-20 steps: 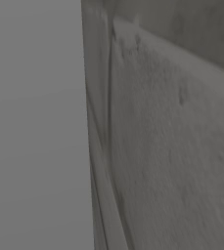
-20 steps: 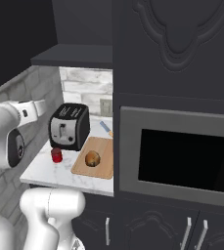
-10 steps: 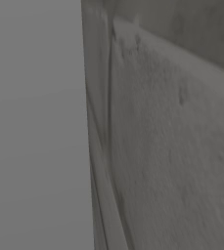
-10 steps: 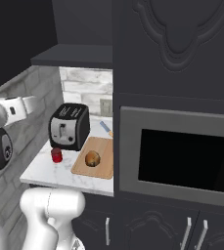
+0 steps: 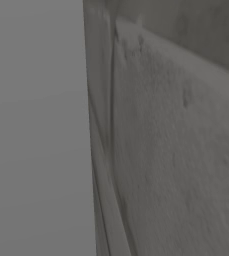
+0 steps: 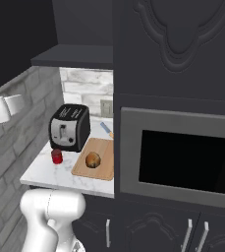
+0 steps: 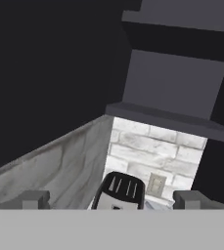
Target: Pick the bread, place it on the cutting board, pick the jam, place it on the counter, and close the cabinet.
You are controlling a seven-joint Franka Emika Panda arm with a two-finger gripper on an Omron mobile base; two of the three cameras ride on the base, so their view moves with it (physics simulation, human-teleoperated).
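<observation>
My gripper (image 7: 111, 199) was fully open and held nothing; its two fingertips (image 7: 34, 199) stood wide apart, aimed over the toaster (image 7: 119, 191). One bread (image 6: 93, 160) sat on the single cutting board (image 6: 98, 158), near its middle. One red jam (image 6: 57, 156) stood on the counter (image 6: 50, 174), just in front of the one toaster, apart from the board. Bare counter lay between jar and front edge. The brick wall (image 6: 20, 128) bounded the left side, and one microwave (image 6: 180, 156) bounded the right.

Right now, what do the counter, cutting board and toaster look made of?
Counter: looks like polished marble, white with faint grey veins. Cutting board: probably wood, matte tan with a grain-like tone. Toaster: black casing with a silvery front panel, likely metal or plastic.
</observation>
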